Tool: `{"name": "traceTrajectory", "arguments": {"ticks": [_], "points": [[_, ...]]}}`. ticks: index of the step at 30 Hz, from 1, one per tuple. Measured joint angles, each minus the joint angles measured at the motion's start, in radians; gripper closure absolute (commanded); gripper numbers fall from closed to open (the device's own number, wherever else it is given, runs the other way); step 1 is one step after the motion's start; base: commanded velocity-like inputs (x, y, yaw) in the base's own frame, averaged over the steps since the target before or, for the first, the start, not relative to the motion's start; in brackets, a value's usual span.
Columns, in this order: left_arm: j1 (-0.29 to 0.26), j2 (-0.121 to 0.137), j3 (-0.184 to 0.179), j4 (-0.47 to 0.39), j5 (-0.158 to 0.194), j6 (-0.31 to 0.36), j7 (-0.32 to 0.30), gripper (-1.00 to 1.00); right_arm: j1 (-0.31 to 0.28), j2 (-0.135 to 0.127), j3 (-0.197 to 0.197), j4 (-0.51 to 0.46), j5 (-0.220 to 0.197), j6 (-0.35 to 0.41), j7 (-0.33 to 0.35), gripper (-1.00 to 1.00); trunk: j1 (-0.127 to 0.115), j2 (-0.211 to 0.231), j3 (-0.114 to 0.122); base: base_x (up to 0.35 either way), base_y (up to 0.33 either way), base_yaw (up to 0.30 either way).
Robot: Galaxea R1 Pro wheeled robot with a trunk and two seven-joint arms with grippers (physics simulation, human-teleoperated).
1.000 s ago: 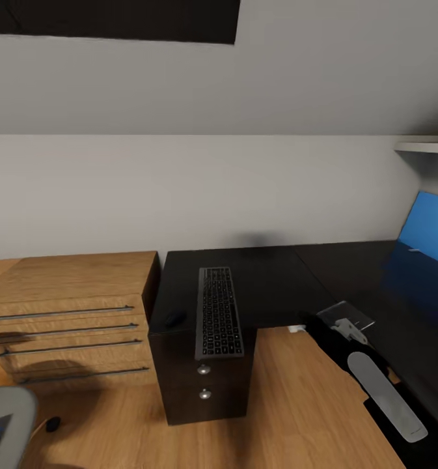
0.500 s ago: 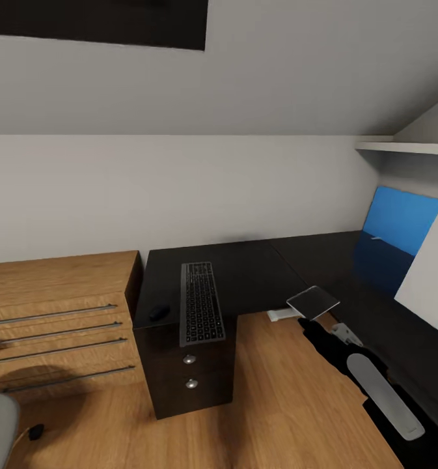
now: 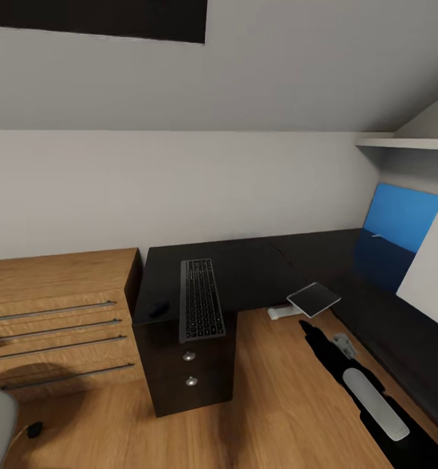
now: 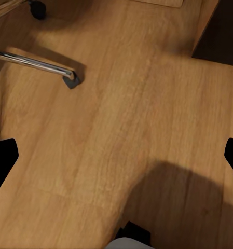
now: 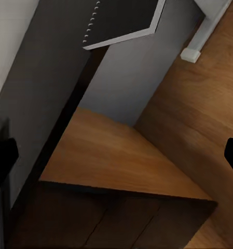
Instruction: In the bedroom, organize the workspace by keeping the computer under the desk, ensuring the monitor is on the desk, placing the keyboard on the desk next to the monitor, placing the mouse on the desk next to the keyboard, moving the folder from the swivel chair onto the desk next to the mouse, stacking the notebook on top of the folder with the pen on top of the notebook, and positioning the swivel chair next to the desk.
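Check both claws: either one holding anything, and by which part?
Nothing held. The left claw hangs open over bare wooden floor; the right claw is open beside the desk.

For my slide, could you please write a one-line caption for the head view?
Keyboard overhanging the black desk, mouse beside it, wooden cabinet adjacent.

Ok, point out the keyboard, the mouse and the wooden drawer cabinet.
keyboard [image 3: 200, 300], head view, middle of the key field.
mouse [image 3: 158, 309], head view, its dark top.
wooden drawer cabinet [image 3: 56, 277], head view, its top panel.
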Motion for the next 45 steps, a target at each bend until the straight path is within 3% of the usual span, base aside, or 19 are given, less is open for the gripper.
{"name": "traceTrajectory", "arguments": {"ticks": [2, 5, 11, 20, 24, 25, 27, 32, 39, 45], "points": [[0.0, 0.0, 0.0, 0.0, 0.0, 0.0, -0.001, -1.0, 0.0, 0.001, -0.033, 0.07, -0.013, 0.001, 0.155, -1.0, 0.008, -0.014, -0.006, 0.0, 0.0, 0.0], [0.0, 0.0, 0.0, 0.001, 0.0, 0.0, -0.001, -1.0, 0.0, 0.002, -0.058, 0.105, -0.037, 0.002, 0.242, -1.0, 0.019, -0.035, -0.016, 0.0, 0.0, 0.0], [0.0, 0.0, -0.004, 0.001, 0.0, 0.001, -0.001, -1.0, 0.0, 0.003, -0.071, 0.124, -0.055, -0.001, 0.293, -1.0, 0.042, -0.077, -0.034, 0.0, 0.0, 0.0], [0.0, 0.0, -0.008, 0.002, 0.0, 0.001, -0.001, -1.0, 0.0, 0.009, -0.071, 0.129, -0.062, 0.0, 0.288, -1.0, 0.077, -0.14, -0.063, 0.0, 0.0, 0.0], [0.0, 0.0, -0.008, 0.002, 0.0, 0.002, -0.001, -1.0, 0.0, 0.035, -0.074, 0.129, -0.063, -0.003, 0.281, -1.0, 0.092, -0.168, -0.075, 0.0, 0.0, 0.0], [0.0, 0.0, -0.008, 0.002, 0.0, 0.002, -0.001, -1.0, 0.0, 0.055, -0.079, 0.129, -0.064, -0.008, 0.279, -1.0, 0.096, -0.175, -0.078, 0.0, 0.0, 0.0], [0.0, 0.0, -0.008, 0.002, 0.0, 0.002, -0.001, -1.0, 0.0, 0.129, -0.146, 0.129, -0.063, -0.072, 0.277, -1.0, 0.104, -0.189, -0.085, 0.0, 0.0, 0.0], [0.0, 0.0, -0.008, 0.002, 0.0, 0.002, -0.001, -1.0, 0.0, 0.179, -0.191, 0.129, -0.06, -0.156, 0.277, -1.0, 0.123, -0.224, -0.1, 0.0, 0.0, 0.0], [0.0, 0.0, -0.008, 0.002, 0.0, 0.003, -0.001, -1.0, 0.0, 0.188, -0.199, 0.129, -0.061, -0.277, 0.276, -1.0, 0.138, -0.252, -0.113, 0.0, 0.0, 0.0], [0.0, 0.001, -0.01, 0.003, 0.0, 0.003, -0.001, -1.0, 0.0, 0.189, -0.199, 0.129, -0.063, -0.31, 0.276, -1.0, 0.15, -0.273, -0.122, 0.0, 0.0, 0.0]]}}
